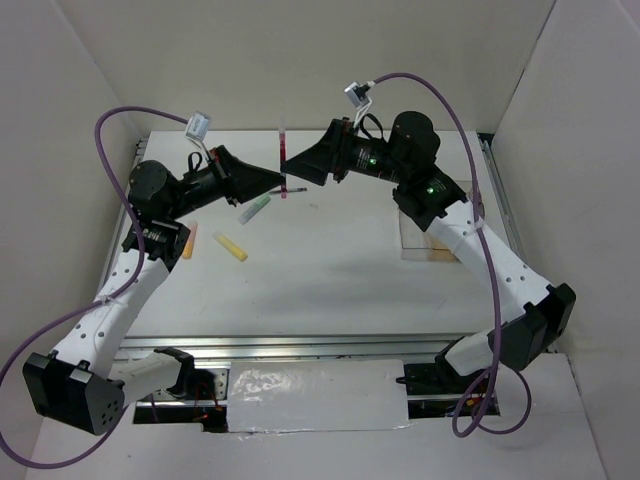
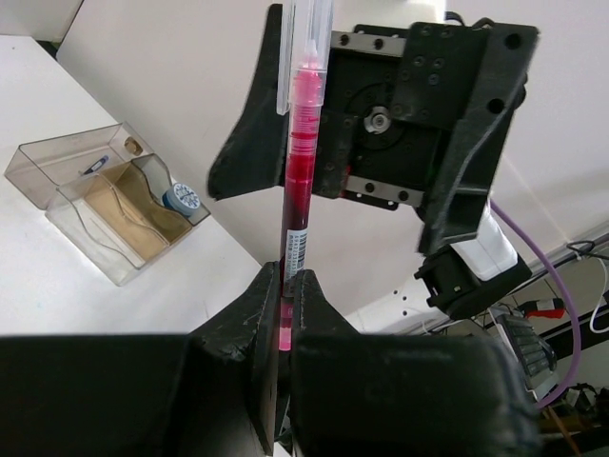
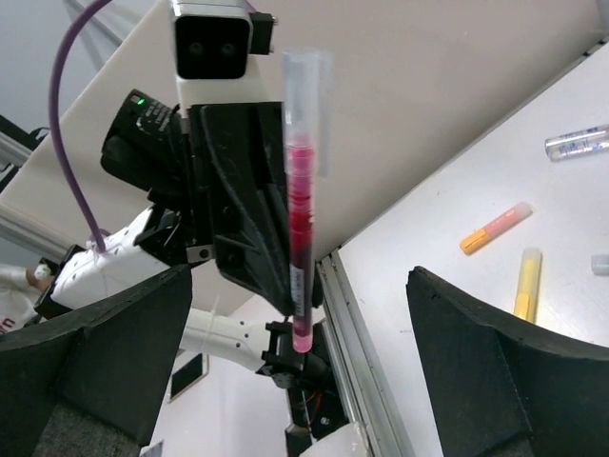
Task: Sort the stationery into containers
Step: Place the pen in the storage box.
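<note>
One red pen (image 2: 297, 190), three markers (image 1: 230, 246) (image 1: 188, 240) (image 1: 255, 208), one compartment box (image 2: 90, 243), one roll (image 2: 181, 198)

Left arm (image 1: 105, 315), right arm (image 1: 495, 275): white link shells, black joint housings, black base blocks. One purple cable (image 3: 55, 105) per arm, ending at the wrist camera. Left wrist camera (image 3: 211, 43): white box, two dark lenses; directly below the camera, black ribbed body. Left gripper (image 2: 285, 286), right gripper (image 3: 300, 328): matte black wedge jaws. Right faceplate (image 2: 423, 90): black, small screws, silver centre hub. Two green lights (image 1: 372, 157) on right arm joints, probably status LEDs.
</note>
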Available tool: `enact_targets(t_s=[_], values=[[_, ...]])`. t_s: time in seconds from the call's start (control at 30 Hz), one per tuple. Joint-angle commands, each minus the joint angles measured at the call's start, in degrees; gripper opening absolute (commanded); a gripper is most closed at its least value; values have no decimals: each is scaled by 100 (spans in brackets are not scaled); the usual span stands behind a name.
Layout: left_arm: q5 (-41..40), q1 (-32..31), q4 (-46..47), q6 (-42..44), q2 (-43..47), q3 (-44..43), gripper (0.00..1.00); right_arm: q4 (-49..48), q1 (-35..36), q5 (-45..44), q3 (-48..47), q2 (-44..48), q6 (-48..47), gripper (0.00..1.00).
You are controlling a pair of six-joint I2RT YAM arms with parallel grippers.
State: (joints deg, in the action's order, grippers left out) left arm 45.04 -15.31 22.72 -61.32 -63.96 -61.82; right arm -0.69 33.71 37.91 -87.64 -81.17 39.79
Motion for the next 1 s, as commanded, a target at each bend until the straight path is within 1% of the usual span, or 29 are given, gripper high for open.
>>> enact_targets(t_s=[0.0, 0.07, 0.1, 0.17, 0.2, 0.27, 0.3, 0.37, 0.53, 0.6, 0.63, 0.7, 0.73, 0.77, 0.83, 0.87, 0.9, 0.93, 0.97], values=[[67, 11, 417, -117, 42, -67, 0, -124, -14, -12, -184, -92, 160, 99], [58, -7, 444, -126, 33, -49, 0, -229, -14, 41, -184, -154, 178, 94], [32, -16, 470, -135, 16, -32, 0, -265, -5, 50, -184, -180, 213, 85], [23, -33, 496, -161, -11, -14, 0, -361, -14, 67, -201, -233, 266, 75], [-3, -42, 497, -144, -37, -5, 0, -371, -14, 93, -201, -250, 266, 67], [23, -77, 505, -135, -46, 21, 0, -441, -23, 129, -210, -294, 301, 59], [23, -95, 505, -126, -46, 30, 0, -467, -5, 146, -210, -295, 319, 50], [23, -121, 479, -126, -46, 73, 0, -537, 3, 173, -219, -338, 310, 39], [14, -147, 505, -126, -37, 162, 0, -643, -14, 304, -263, -417, 301, 36], [14, -139, 505, -126, -46, 188, 0, -652, -14, 305, -272, -418, 301, 29], [5, -139, 497, -126, -37, 205, 0, -634, -14, 287, -289, -435, 284, 21], [-3, -139, 462, -108, -37, 214, 0, -538, -5, 243, -298, -418, 231, 11], [-4, -139, 418, -82, -55, 197, 0, -459, -14, 173, -315, -409, 118, 4], [22, -139, 383, -65, -63, 188, 3, -389, -14, 121, -342, -400, 47, 0], [49, -148, 277, 84, -90, 162, 17, -3, -75, 24, -447, -374, -295, 0], [32, -139, 129, 172, -116, 153, 50, 303, -119, -29, -482, -365, -436, 0], [-3, -156, -29, 286, -108, 136, 65, 463, -250, -29, -561, -330, -846, 0], [-47, -148, -327, 679, -125, 5, 79, 673, -312, -47, -596, -304, -1129, 0], [-248, -130, -1034, 961, -151, -110, 98, 1223, -374, -134, -649, -295, -1497, 0]])
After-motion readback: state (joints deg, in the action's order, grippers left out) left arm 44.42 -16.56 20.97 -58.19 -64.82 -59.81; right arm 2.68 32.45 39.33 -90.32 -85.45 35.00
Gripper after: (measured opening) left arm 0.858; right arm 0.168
